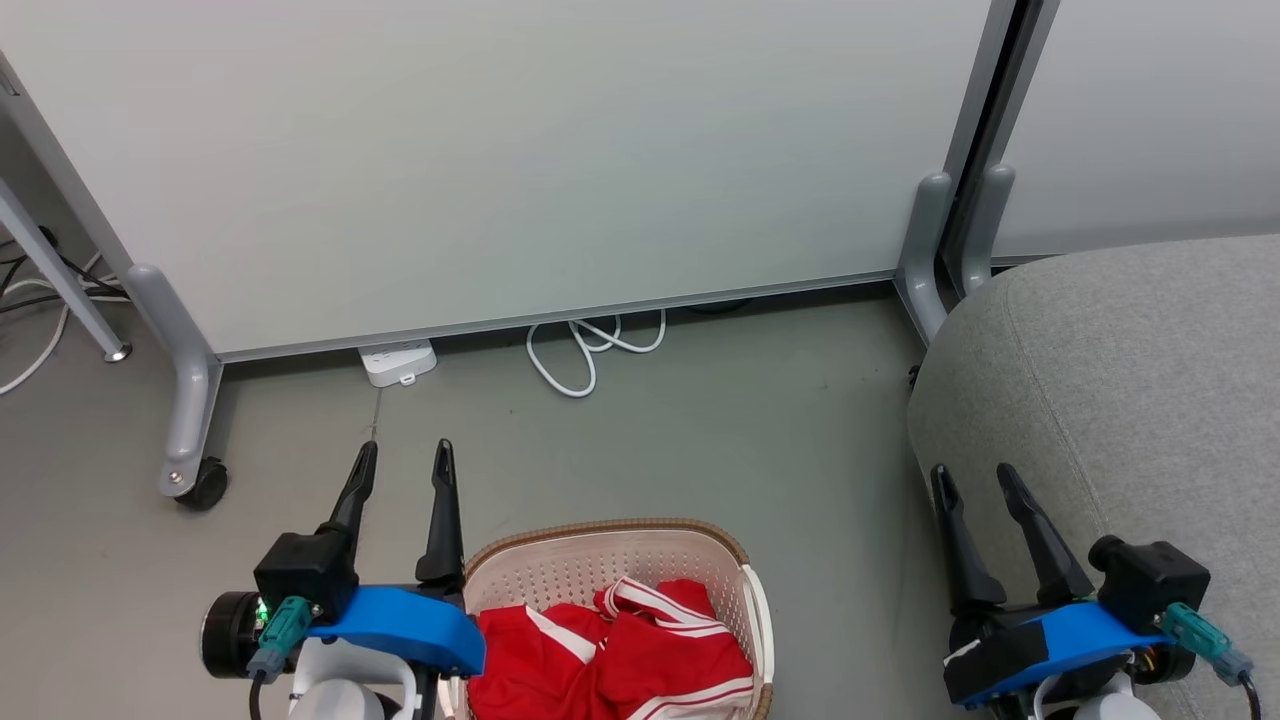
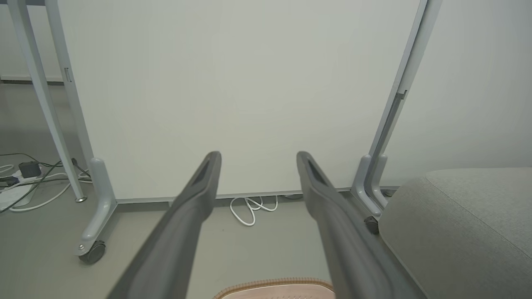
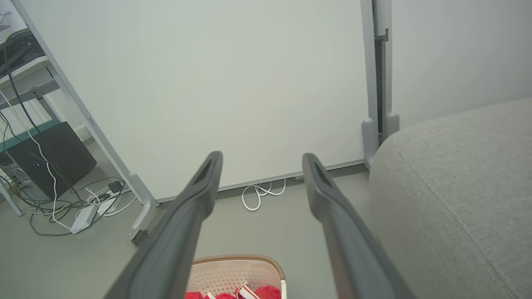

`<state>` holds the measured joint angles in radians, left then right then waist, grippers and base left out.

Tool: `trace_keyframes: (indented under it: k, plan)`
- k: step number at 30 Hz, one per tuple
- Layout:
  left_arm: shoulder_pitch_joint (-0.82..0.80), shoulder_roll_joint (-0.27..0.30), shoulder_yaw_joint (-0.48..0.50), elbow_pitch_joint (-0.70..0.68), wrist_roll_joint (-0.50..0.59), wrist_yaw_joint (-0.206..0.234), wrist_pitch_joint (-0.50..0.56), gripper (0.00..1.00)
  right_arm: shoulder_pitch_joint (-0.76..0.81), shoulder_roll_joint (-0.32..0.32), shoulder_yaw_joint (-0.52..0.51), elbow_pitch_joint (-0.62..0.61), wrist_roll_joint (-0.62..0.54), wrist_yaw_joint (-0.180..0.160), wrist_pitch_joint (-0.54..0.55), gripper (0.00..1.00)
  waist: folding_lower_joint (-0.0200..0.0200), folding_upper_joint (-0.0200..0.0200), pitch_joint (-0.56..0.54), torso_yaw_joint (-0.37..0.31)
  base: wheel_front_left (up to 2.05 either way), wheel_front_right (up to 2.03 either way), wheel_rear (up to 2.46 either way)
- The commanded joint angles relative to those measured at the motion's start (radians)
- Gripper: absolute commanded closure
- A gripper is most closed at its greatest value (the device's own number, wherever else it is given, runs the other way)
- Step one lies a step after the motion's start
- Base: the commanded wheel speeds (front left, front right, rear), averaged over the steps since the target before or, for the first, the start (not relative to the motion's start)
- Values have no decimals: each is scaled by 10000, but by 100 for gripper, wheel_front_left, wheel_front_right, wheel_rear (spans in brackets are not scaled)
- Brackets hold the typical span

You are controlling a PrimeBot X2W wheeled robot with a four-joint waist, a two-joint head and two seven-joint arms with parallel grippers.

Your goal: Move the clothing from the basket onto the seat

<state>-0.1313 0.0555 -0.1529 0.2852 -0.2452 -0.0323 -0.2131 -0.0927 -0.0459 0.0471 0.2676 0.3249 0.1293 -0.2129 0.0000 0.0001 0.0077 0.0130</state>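
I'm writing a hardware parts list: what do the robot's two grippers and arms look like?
The left gripper and right gripper match: two long, tapered dark fingers, a black block, a blue cover and a teal cable plug. A green light glows on the left one; black tape wraps the right one's cover. The forearms are pale.

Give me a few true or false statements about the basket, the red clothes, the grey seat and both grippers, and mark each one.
1. The clothing lies inside the basket. True.
2. The left gripper is shut on a garment. False: it is open and holds nothing.
3. The seat stands to the robot's right of the basket. True.
4. The right gripper is shut. False: its fingers are spread and empty.
5. A white cable lies looped on the floor. True.
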Motion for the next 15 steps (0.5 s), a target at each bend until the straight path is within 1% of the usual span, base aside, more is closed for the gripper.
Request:
trace_keyframes:
  k: [1,15]
  plan:
    - [-228,20,-58,19,226,-24,-94,0,-19,-65,33,-7,-264,19,-93,0,0,-1,-1,3,0,0,0]
    - [-247,-13,-138,310,1339,-104,-384,0,-4,-69,152,205,-1351,21,-379,0,0,-1,-23,8,0,0,0]
